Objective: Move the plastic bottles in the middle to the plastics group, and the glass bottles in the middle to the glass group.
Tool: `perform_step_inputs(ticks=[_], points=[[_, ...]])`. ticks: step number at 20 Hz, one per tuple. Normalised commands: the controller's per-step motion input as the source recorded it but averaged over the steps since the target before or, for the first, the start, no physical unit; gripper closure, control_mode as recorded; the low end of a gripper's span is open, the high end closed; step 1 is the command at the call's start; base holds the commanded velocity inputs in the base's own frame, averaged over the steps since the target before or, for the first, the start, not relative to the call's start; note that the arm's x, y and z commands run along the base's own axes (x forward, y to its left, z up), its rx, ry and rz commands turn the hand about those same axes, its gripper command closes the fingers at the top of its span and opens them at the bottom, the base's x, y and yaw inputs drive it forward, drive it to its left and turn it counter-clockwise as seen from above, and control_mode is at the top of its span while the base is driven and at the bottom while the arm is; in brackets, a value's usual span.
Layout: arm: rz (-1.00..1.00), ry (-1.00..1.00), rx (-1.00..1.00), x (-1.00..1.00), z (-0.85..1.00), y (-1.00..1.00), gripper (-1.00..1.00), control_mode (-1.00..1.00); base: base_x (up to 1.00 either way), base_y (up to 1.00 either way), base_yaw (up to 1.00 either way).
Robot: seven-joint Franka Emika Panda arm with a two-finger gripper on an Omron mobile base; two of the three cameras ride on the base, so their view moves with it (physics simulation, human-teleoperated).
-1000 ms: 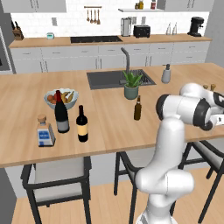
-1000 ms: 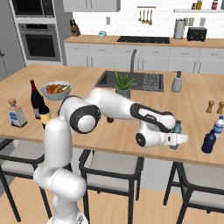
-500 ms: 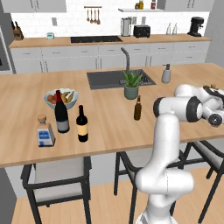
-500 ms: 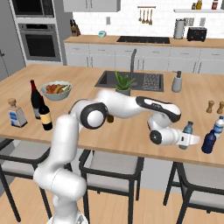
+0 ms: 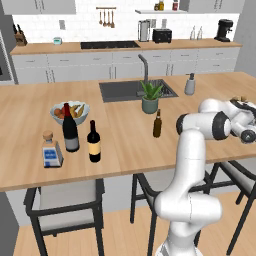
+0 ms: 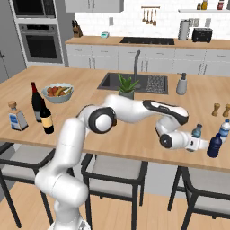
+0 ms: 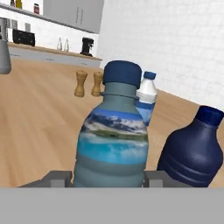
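Plastic bottle (image 7: 114, 131) clamped upright in hand (image 6: 196, 143), arm stretched far right.

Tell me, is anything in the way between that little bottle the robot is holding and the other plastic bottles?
Nothing visible. The gripper holds the small blue bottle right beside the dark blue bottle and the clear bottle with a blue cap; just bare counter lies around them.
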Motion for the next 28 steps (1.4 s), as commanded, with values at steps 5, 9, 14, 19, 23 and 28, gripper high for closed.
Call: perform_step_inputs(ticks=[5, 9, 14, 19, 23, 28], points=[[0.00, -0.20, 0.00, 0.00, -0.50, 0.00, 1.00, -1.00, 0.00, 0.00, 0.00], [0.00, -0.15, -0.02, 0.04, -0.38, 0.00, 1.00, -1.00, 0.00, 0.00, 0.00], [0.00, -0.07, -0.13, 0.13, -0.28, -0.05, 1.00, -1.00, 0.00, 0.00, 0.00], [0.00, -0.03, -0.15, 0.04, -0.38, -0.10, 1.00, -1.00, 0.00, 0.00, 0.00], [0.00, 0.00, -0.08, 0.00, -0.55, -0.04, 1.00, -1.00, 0.00, 0.00, 0.00], [0.00, 0.00, 0.00, -0.02, -0.62, -0.09, 1.00, -1.00, 0.00, 0.00, 0.00]])
